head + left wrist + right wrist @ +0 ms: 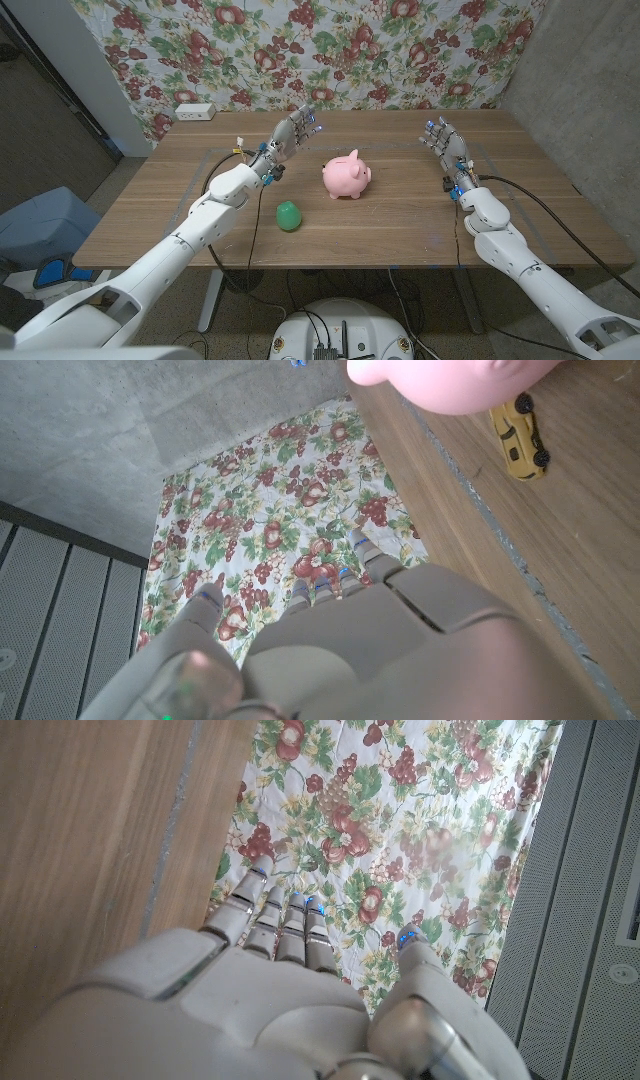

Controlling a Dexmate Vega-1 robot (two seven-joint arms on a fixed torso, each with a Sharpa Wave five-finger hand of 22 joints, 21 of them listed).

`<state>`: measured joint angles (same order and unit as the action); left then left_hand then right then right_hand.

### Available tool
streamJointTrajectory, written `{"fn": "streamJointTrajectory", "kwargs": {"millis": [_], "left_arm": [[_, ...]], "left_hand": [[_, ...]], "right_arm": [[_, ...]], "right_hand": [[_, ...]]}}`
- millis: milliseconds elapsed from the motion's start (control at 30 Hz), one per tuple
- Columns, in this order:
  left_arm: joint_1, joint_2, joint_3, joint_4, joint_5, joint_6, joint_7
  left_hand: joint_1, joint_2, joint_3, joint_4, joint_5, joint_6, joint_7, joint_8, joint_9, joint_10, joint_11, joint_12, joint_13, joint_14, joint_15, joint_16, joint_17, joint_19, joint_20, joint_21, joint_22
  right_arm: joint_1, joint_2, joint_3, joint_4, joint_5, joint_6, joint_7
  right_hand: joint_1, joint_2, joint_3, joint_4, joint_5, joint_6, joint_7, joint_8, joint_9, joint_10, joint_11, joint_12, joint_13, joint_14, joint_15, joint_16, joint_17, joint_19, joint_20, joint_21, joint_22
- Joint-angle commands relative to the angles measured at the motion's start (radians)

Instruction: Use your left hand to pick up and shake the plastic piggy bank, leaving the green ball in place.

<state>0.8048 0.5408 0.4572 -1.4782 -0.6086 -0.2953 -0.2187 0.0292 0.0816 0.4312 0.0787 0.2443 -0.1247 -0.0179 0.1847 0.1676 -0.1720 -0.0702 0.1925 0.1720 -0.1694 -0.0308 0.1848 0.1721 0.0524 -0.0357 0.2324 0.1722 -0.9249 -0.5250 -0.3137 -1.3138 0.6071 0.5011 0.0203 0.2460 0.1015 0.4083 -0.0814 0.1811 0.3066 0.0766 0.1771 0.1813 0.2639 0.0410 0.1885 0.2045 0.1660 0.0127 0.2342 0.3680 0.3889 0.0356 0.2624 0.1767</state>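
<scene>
Wooden table (pixel 400 230) carries pink piggy bank (pixel 347 176) and green ball (pixel 289 216) — left robot hand (pixel 293 133) and right robot hand (pixel 443 139) both released, fingers spread

Arms: smooth white shells, rounded segments, dark seams at joints. Black cables loop out by each wrist, small coloured wires there too. Left hand (pixel 293 132) and right hand (pixel 442 139): grey metallic fingers (pixel 262 898), segmented, blue marks near the tips. Hand backs pale grey-beige, moulded panels.
</scene>
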Motion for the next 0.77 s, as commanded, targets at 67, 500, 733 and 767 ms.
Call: {"fn": "streamJointTrajectory", "kwargs": {"millis": [67, 500, 733, 767], "left_arm": [[0.053, -0.059, -0.053, 0.056, -0.032, -0.097, 0.098], [0.090, -0.056, -0.092, 0.062, -0.054, -0.103, 0.156], [0.100, -0.043, -0.101, 0.058, -0.066, -0.085, 0.159], [0.099, -0.040, -0.101, 0.059, -0.068, -0.080, 0.156]], "left_hand": [[0.008, 0.086, 0.018, -0.004, 0.006, 0.015, -0.019, 0.003, -0.001, -0.031, -0.020, 0.003, 0.003, 0.018, -0.047, 0.002, 0.000, 0.018, -0.010, -0.005, -0.001], [0.021, 0.073, 0.030, -0.019, 0.005, 0.031, -0.018, 0.005, -0.001, -0.018, -0.018, 0.003, 0.002, 0.029, -0.048, -0.001, -0.003, 0.028, -0.011, -0.010, -0.002], [0.027, 0.070, 0.036, -0.027, 0.005, 0.039, -0.017, 0.006, -0.001, -0.011, -0.017, 0.003, 0.002, 0.037, -0.048, -0.001, -0.003, 0.036, -0.015, -0.012, -0.002], [0.027, 0.070, 0.037, -0.027, 0.004, 0.041, -0.017, 0.006, -0.001, -0.010, -0.017, 0.003, 0.002, 0.037, -0.048, -0.001, -0.003, 0.037, -0.014, -0.011, -0.002]], "right_arm": [[0.006, 0.003, -0.009, -0.008, -0.008, -0.008, -0.003], [0.010, 0.008, -0.012, -0.020, -0.032, -0.010, -0.036], [0.005, 0.012, -0.004, -0.032, -0.073, 0.016, -0.088], [0.000, 0.011, 0.000, -0.038, -0.077, 0.020, -0.097]], "right_hand": [[-0.016, 0.001, -0.005, 0.002, -0.003, 0.001, 0.000, 0.006, 0.003, -0.003, 0.001, 0.000, 0.002, -0.005, -0.004, -0.003, -0.001, 0.005, -0.005, -0.005, 0.002], [-0.030, 0.000, -0.010, 0.006, -0.004, 0.010, -0.003, 0.011, 0.002, -0.002, 0.000, 0.003, 0.001, -0.002, -0.003, -0.006, -0.007, 0.006, -0.002, -0.009, 0.002], [-0.037, -0.001, -0.012, 0.007, -0.005, 0.017, -0.006, 0.014, 0.002, -0.001, 0.000, 0.005, 0.000, 0.000, -0.003, -0.009, -0.013, -0.010, -0.002, -0.018, 0.002], [-0.038, -0.001, -0.013, 0.006, -0.005, 0.019, -0.006, 0.015, 0.002, 0.000, -0.002, 0.005, 0.000, 0.000, -0.005, -0.009, -0.014, -0.012, -0.002, -0.020, 0.002]]}}
